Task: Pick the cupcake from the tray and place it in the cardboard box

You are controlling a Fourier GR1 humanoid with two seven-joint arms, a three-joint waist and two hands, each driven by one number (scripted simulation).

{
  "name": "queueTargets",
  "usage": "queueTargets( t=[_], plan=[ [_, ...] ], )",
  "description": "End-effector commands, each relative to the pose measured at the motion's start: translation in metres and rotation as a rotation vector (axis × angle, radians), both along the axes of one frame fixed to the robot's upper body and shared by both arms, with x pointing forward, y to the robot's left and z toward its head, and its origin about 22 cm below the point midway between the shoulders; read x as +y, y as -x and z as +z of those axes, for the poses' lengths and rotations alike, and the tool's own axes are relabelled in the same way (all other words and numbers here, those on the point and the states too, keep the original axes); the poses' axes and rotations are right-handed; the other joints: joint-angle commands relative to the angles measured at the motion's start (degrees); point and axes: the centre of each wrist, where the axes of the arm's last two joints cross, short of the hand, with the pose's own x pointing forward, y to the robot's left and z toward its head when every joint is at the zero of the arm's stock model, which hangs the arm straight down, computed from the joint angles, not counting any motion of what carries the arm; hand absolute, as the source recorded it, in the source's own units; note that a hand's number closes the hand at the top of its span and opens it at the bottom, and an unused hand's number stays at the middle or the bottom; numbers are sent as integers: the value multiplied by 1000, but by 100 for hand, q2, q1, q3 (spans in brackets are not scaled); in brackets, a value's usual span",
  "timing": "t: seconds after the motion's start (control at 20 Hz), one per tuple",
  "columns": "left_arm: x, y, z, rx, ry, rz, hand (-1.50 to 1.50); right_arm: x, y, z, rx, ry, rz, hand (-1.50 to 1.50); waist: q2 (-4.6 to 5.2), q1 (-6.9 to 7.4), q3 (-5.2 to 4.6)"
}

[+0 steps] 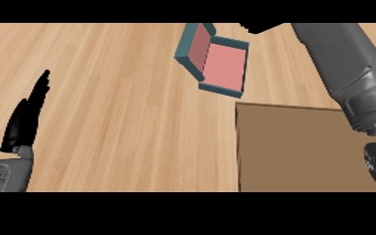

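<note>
L hand (pixel 26 114) at the view's left edge, open, fingers straight and pointing up, resting; bit of grey L forearm (pixel 13 175) below it. R forearm (pixel 337 64) runs from top right down along the right edge. Only a black sliver of the R hand (pixel 369 160) shows at the top edge, so can't tell if it's open or closed.

Cupcake: not visible in this view, can't tell where it is or which way it points.

Box (pixel 224 65), teal outside and pink inside, sits up and to the right of the L hand, well apart from it, and just left of the R forearm w/o touching. Long axis runs roughly top-to-bottom in view, slightly tilted. Lid (pixel 192 46) is swung open on the box's left side, standing at an angle; opening faces up.

Tray (pixel 294 149), flat and brown, lies under the R forearm, below the box and near it, w/ a narrow strip of wood between. It runs out of view at right and bottom.

Surface: light wood counter (pixel 125 79), grain running roughly top-to-bottom. Wide bare stretch of it btw the L hand and the box/tray.
</note>
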Motion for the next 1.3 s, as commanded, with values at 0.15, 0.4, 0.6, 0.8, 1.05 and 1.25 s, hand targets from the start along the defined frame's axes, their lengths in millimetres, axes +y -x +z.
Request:
queueTargets(
  t=[0.15,0.4,0.6,0.8,1.05,1.25],
  plan=[
    [-3,4,-5,13,-26,-4,0,62,2,-22,90,7,24,150,17,16,0],
    [-3,5,2,-1,3,-24,0,96,7,-31,112,33,-13,150,46,128,0],
    [-9,-3,5,-10,5,-50,0,105,12,-52,71,76,-122,150,115,214,-3],
    [-15,-12,12,-21,-1,-47,0,115,17,-68,277,77,-124,-150,119,195,-2],
    [-21,-2,-5,-21,3,-38,0,126,23,-84,283,50,-133,-150,155,288,-2],
    [-14,-15,15,-22,0,-33,0,123,21,-75,245,-47,-78,-150,123,215,4]
  ],
)
